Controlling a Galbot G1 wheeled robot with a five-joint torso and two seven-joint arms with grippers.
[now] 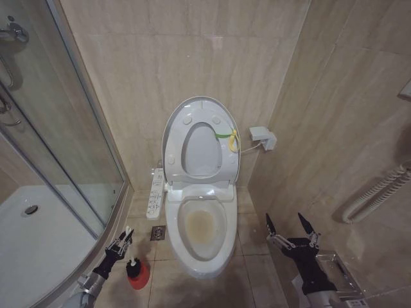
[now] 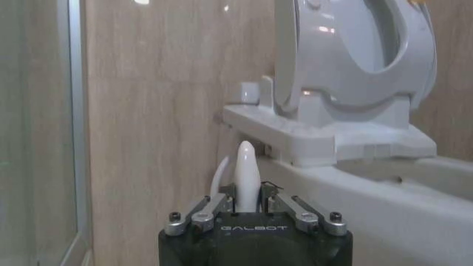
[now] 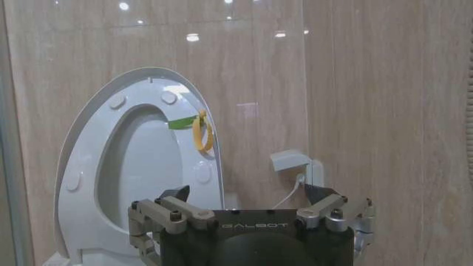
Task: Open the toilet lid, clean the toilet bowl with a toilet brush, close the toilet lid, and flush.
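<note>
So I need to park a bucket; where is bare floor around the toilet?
Bare tiles lie between the toilet bowl and the right wall, ahead of the right gripper. Left of the bowl is crowded: the red holder, the left gripper closed on the toilet brush, and a floor drain.

The right gripper [image 3: 253, 198] is seen with fingers spread wide apart, nothing held. Beyond it, the toilet lid [image 3: 88, 166] is stood upright against the tiled wall, yellow-green strap [image 3: 194, 128] at its edge. A white wall fitting [image 3: 289, 160], possibly a socket, is mounted beside.

toilet brush [image 1: 133, 263] bristles hidden in holder [image 1: 138, 274]
</note>
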